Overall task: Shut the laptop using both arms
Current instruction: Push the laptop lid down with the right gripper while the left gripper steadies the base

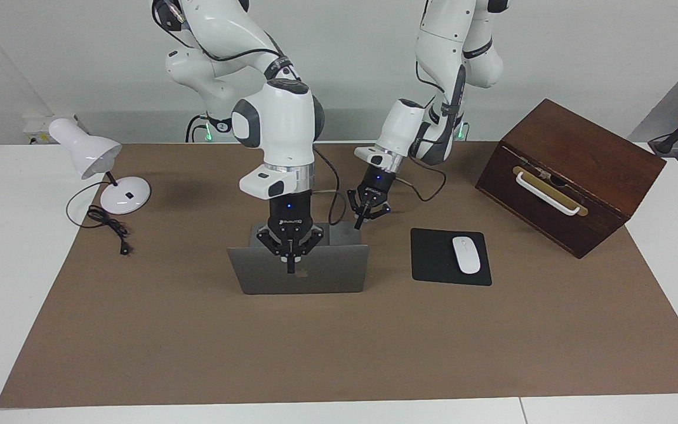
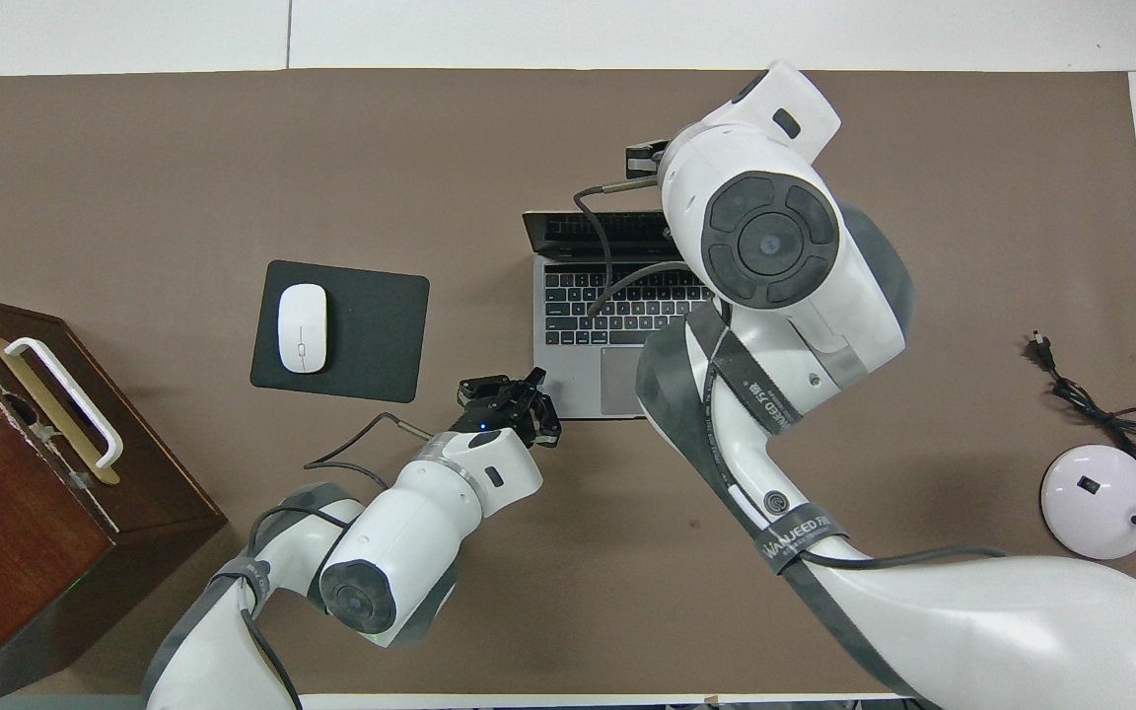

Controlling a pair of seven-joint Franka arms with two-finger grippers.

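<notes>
The silver-grey laptop (image 1: 327, 272) stands open in the middle of the brown mat, its lid upright with its back away from the robots. In the overhead view its keyboard (image 2: 578, 296) shows. My right gripper (image 1: 291, 265) hangs at a slant over the lid's top edge, fingers shut, tips in front of the logo on the lid's back. In the overhead view the arm's wrist hides it. My left gripper (image 1: 361, 222) is shut and empty at the base's corner nearest the robots, toward the left arm's end. It also shows in the overhead view (image 2: 532, 387). I cannot tell whether it touches.
A black mouse pad (image 1: 433, 259) with a white mouse (image 1: 466, 254) lies beside the laptop toward the left arm's end. A dark wooden box (image 1: 568, 171) with a white handle stands past it. A white desk lamp (image 1: 97, 159) and its cord (image 1: 109, 227) sit at the right arm's end.
</notes>
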